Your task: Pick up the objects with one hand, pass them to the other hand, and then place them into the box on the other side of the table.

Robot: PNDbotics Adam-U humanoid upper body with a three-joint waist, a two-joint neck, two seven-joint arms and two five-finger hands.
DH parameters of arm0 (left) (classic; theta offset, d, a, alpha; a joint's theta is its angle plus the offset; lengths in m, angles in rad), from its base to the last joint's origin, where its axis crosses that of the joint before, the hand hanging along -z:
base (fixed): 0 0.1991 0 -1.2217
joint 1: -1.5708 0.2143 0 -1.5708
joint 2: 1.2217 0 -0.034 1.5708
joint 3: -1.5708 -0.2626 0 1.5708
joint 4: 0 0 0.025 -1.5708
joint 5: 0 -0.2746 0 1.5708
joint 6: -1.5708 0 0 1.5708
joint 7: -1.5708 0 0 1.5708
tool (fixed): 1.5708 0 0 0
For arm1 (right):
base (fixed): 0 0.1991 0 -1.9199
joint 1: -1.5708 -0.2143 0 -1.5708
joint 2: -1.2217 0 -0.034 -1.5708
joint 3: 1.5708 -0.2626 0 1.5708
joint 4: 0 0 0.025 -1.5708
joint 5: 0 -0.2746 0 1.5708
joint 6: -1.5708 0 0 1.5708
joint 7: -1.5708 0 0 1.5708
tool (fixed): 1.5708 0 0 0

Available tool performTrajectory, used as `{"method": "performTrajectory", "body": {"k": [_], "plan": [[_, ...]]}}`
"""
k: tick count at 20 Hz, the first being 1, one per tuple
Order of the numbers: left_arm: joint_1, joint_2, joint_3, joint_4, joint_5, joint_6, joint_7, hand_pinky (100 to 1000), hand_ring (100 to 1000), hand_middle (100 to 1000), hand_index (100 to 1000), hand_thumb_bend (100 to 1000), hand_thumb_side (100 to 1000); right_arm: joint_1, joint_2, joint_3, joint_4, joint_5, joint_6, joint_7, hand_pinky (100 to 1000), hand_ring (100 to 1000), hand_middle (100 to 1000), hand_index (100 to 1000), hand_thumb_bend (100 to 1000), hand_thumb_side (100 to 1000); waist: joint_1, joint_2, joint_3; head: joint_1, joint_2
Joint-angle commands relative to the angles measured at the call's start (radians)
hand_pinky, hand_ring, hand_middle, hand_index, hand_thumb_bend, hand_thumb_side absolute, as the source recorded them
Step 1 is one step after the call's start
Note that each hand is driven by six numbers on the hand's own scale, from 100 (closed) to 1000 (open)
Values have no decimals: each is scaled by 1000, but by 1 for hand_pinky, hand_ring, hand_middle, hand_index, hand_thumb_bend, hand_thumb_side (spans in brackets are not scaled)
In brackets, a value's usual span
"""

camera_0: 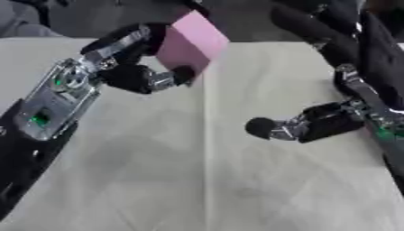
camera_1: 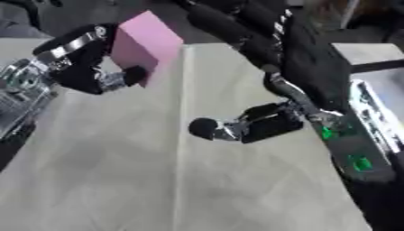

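the pink block (camera_0: 193,43) was held up off the table (camera_0: 236,180), tilted, in the left hand (camera_0: 138,74), fingers and thumb curled round its lower left side. the right hand (camera_1: 252,124) hung higher and well to the block's right, apart from it, holding nothing; whether its fingers were spread i could not tell. the handover probably needed the two brought together over the table's middle seam (camera_0: 207,158).
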Motion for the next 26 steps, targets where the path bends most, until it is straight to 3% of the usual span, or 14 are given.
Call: {"method": "performTrajectory", "body": {"k": [1,6,9,19,26], "plan": [[-36,-8,-23,-30,33,11,-43,711,521,448,539,309,448,-23,1,3,-19,-11,-13,10,941,942,944,1000,519,409,13,-20,3,-7,-2],[-60,-25,-68,-23,51,43,-99,712,526,454,546,329,433,-23,2,17,-19,-36,-27,47,936,930,931,1000,493,399,12,-20,5,-14,-2],[-74,-28,-89,-22,55,59,-131,712,529,457,549,292,460,-23,2,19,-19,-47,-30,71,931,923,924,999,485,394,12,-20,6,-16,-2],[-107,-18,-137,-2,20,82,-221,717,542,471,565,281,460,-12,-2,23,-19,-138,-14,180,899,874,895,961,429,364,18,-22,6,-25,-2],[-118,-9,-142,-7,-6,85,-249,724,560,491,591,252,469,3,-16,24,-19,-171,-8,230,821,720,721,898,208,209,19,-24,7,-28,-2]]}}
